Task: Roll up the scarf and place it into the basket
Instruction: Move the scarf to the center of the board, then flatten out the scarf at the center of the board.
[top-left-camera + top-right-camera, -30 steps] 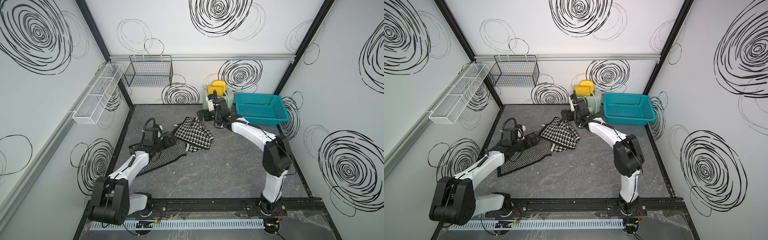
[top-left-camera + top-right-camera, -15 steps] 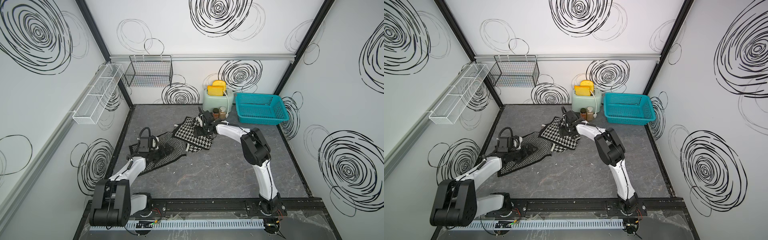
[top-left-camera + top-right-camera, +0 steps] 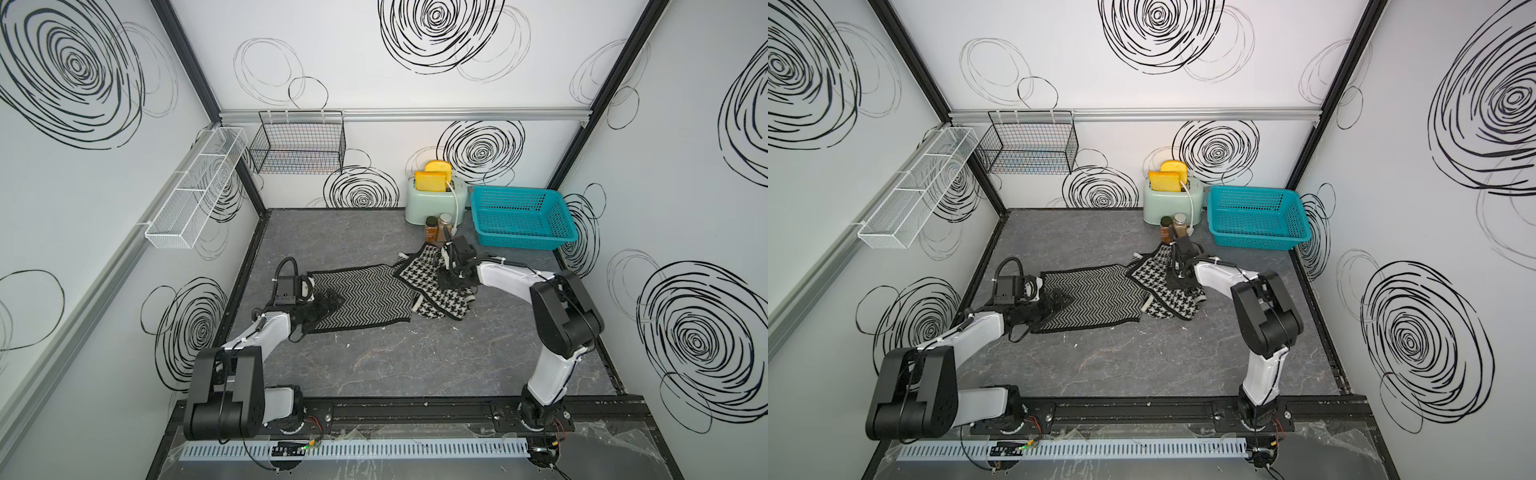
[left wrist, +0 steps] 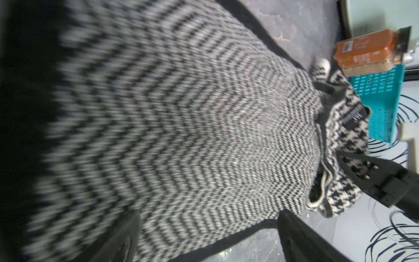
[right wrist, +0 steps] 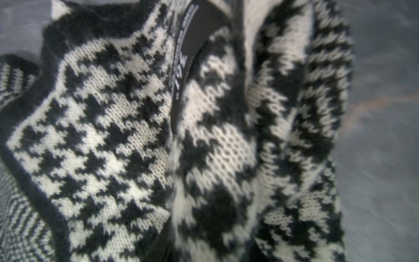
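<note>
A: Why do we flank the scarf on the surface?
B: To roll it, likely. Our left pincer gapes over the zigzag end; our right pincer sits on the houndstooth folds, grip unclear.

Soft, even white light fills the booth. It falls from overhead, going by the shadows tucked close under things. The pale walls throw it back with no hard glare. Only a thin dark fringe edges the scarf on the grey floor. Both top views are crisp, and the black corner posts slant toward the edges. In the left wrist view the scarf's zigzag knit smears into darkness nearest the lens and sharpens farther off, where the basket reads clearly. The right wrist view is soft throughout, with the houndstooth fuzzy and the floor behind it a grey blur.
</note>
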`<state>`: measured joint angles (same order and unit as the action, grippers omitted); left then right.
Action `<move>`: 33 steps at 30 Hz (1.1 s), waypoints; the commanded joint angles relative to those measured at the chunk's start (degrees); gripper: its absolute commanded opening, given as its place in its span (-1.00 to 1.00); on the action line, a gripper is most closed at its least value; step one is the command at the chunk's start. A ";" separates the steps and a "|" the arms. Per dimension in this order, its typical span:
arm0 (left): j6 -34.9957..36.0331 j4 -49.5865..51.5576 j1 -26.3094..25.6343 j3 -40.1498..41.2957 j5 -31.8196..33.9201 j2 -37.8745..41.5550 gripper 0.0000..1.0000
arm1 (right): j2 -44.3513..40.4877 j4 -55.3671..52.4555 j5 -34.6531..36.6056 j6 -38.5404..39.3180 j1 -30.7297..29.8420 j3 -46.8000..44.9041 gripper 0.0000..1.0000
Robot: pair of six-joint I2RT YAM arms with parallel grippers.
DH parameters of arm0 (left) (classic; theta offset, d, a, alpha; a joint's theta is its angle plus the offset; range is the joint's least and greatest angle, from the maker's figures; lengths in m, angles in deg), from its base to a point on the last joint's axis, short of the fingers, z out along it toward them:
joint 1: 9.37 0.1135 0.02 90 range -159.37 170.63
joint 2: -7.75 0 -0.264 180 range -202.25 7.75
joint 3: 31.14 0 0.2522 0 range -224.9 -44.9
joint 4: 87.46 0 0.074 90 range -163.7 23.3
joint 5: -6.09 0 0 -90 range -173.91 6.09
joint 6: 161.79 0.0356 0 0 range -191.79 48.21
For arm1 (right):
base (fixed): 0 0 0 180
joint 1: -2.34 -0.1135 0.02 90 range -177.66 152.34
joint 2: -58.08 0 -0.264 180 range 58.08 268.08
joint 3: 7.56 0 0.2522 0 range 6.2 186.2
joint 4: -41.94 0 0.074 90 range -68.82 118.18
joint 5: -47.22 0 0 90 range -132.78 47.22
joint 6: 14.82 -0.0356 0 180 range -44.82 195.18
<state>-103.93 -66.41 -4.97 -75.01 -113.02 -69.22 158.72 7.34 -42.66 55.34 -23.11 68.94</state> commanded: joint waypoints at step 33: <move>1.71 2.57 1.87 -0.44 7.22 -1.61 0.96 | 21.73 -11.71 -8.05 -3.50 -1.51 28.92 0.57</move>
<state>-101.96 -64.86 -4.20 -76.84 -106.98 -70.38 180.82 -2.65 -51.86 52.68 -24.42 97.40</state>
